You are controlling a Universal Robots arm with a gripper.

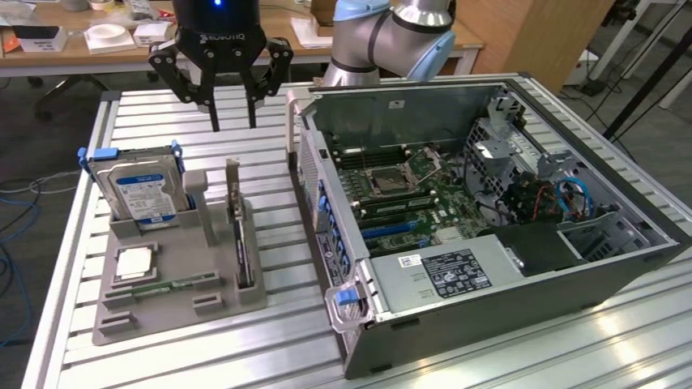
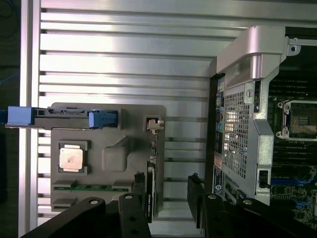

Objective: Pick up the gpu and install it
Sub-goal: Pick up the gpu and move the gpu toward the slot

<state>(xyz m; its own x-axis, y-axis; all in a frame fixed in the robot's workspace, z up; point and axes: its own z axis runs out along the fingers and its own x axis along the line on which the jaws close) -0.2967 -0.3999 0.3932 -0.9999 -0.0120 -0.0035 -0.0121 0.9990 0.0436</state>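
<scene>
Approach-to-pick stage: end effector spread apart above the gpu, upright on edge in the grey holder beside the open case, likely calling for a descent straddling the thin card.

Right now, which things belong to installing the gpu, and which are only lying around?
For the job: gpu, standing in the gray holder; open gripper above it; computer case.
Lying about: hard drive, processor chip, memory stick.

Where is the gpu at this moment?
In the exterior view's left half, the gpu stands on edge in the grey holder, between the hard drive and the open computer case.
</scene>
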